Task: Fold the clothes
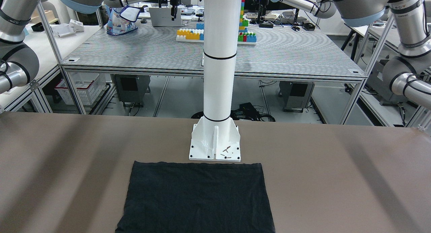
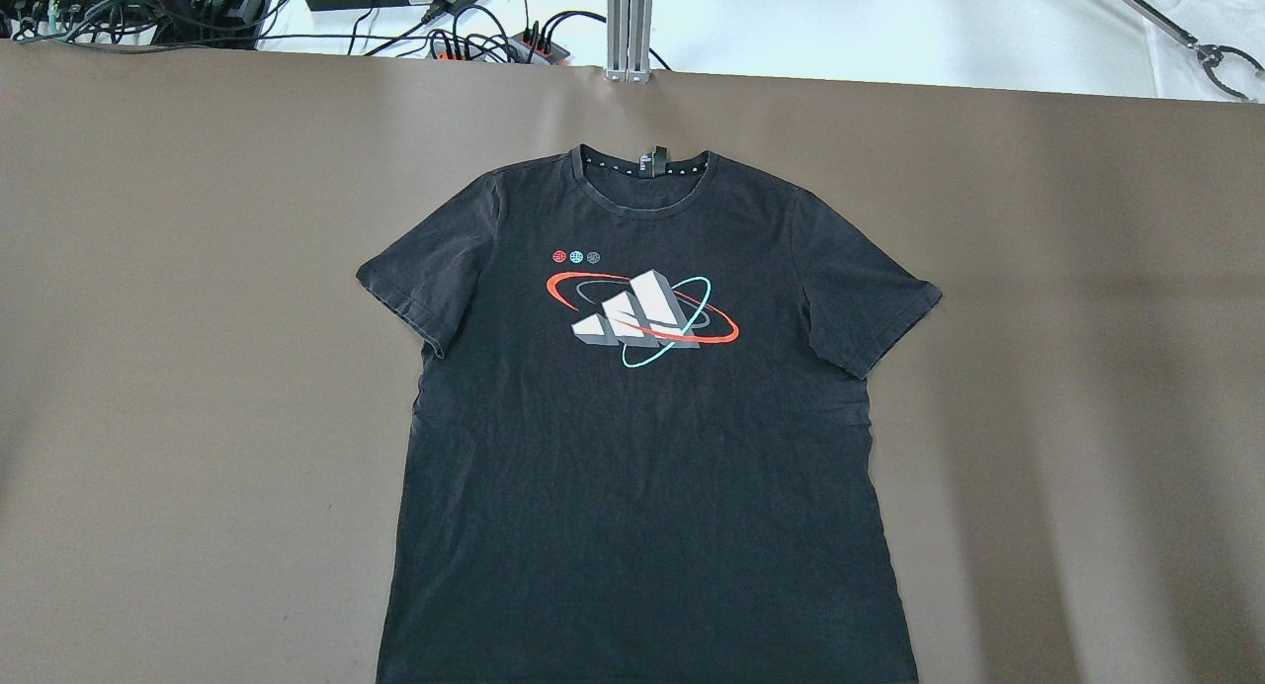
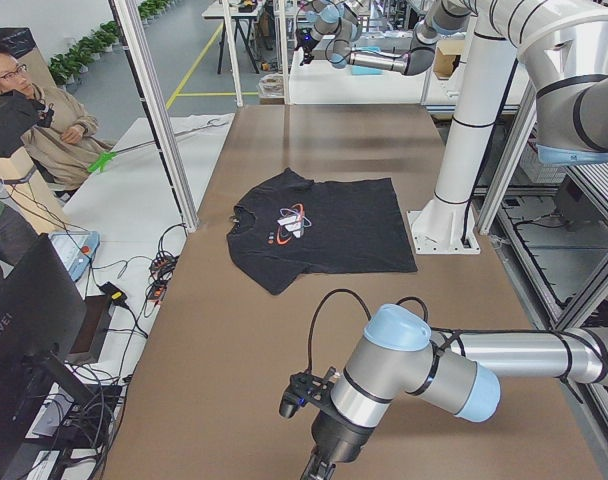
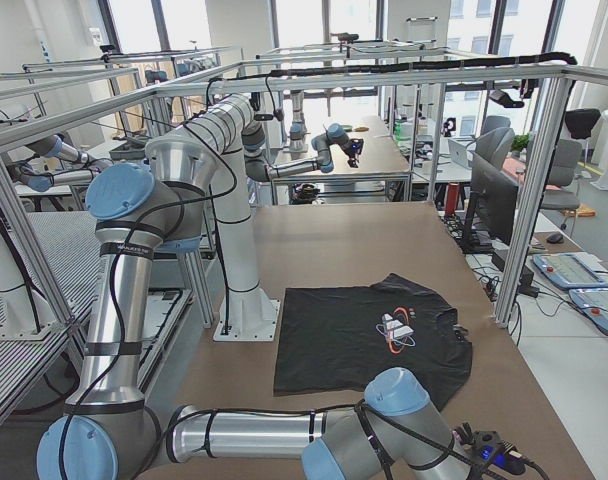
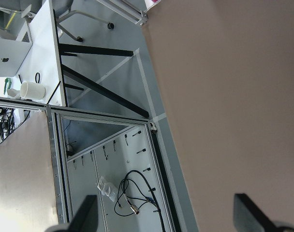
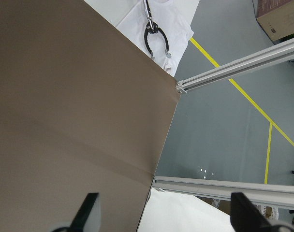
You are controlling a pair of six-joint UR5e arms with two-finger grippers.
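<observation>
Left arm [image 3: 424, 370] and right arm [image 4: 254, 435] sit way out at the sides. Left gripper [image 5: 166, 217] and right gripper [image 6: 164, 215] both have fingers spread wide.

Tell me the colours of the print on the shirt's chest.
The print is white-and-grey bars ringed by red and teal loops; clearest in the overhead exterior view.

The black monitor [image 3: 32, 335] reads HUAWEI; the T-shirt [image 2: 642, 467] bears a three-bar logo.

robot lab: caged arm benches [image 4: 314, 150]
</observation>
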